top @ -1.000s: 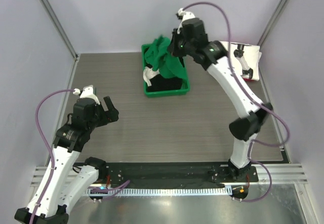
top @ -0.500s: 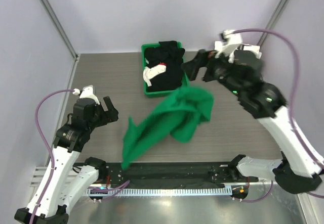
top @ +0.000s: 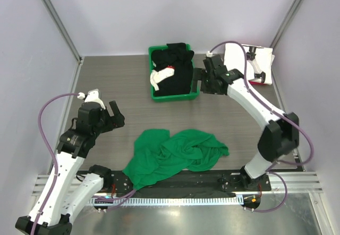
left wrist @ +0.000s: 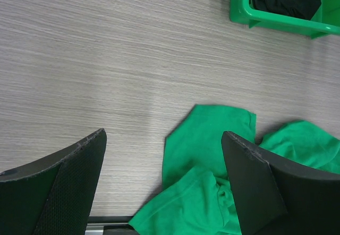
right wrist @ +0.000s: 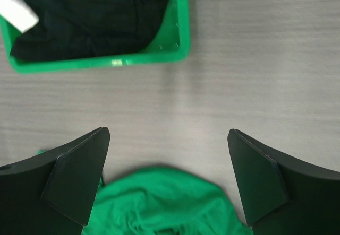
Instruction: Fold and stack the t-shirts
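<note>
Seen from above, the left gripper [top: 117,115] hovered at the left of the frame with its jaws spread and nothing between them. The right gripper [top: 201,83] hung just right of the green bin [top: 175,97], jaws likewise apart and empty. The green t-shirt [top: 175,153] lay crumpled on the table [top: 106,76] at lower centre, its lower left corner reaching over the black rail at the near edge. It was well apart from both grippers. Black t-shirts [top: 179,73] filled the bin at upper centre, with a white t-shirt [top: 159,77] showing at their left side. Another white cloth [top: 264,60] lay in the upper right corner of the table.

In the left wrist view, the two dark fingers [left wrist: 64,187] stood wide at the bottom of the frame. The green t-shirt spread across the lower right, below and between them, and a corner of the bin with black cloth sat at upper right.

In the right wrist view, the fingers [right wrist: 74,176] framed the lower corners, wide apart. The green t-shirt bunched at bottom centre, and the bin with the black t-shirts filled the upper left.
</note>
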`<action>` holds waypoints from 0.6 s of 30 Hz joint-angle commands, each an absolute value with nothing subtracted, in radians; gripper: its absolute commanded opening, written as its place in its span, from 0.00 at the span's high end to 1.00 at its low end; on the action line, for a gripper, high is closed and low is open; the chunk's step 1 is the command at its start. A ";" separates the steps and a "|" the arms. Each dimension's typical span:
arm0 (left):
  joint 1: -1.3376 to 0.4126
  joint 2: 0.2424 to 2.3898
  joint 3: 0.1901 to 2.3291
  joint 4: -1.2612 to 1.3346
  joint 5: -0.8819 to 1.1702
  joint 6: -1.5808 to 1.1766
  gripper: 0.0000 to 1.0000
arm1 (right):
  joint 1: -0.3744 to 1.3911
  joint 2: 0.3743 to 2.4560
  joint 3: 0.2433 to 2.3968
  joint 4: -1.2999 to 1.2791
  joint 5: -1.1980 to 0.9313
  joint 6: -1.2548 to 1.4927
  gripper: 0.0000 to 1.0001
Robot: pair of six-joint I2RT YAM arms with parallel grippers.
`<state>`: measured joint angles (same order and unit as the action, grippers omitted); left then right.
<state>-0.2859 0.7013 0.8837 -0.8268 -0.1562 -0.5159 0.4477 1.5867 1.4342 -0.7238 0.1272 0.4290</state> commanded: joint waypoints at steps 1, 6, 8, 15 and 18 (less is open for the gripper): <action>-0.285 0.703 0.885 -0.802 -0.149 -0.515 0.11 | 0.437 1.730 1.553 -0.650 0.086 0.425 0.00; -0.287 0.706 0.884 -0.801 -0.146 -0.515 0.11 | 0.419 1.958 1.686 -0.655 0.104 0.400 0.05; -0.287 0.709 0.884 -0.801 -0.143 -0.514 0.11 | 0.411 1.999 1.718 -0.658 0.117 0.390 0.08; -0.285 0.712 0.884 -0.798 -0.129 -0.511 0.11 | 0.385 2.057 1.669 -0.692 0.185 0.379 0.62; -0.287 0.710 0.884 -0.798 -0.126 -0.511 0.10 | 0.367 1.973 1.536 -0.695 0.225 0.414 0.70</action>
<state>-0.2859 0.7116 0.8833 -0.8261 -0.1413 -0.5159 0.3828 2.0674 1.6226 -0.6258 0.1509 0.4004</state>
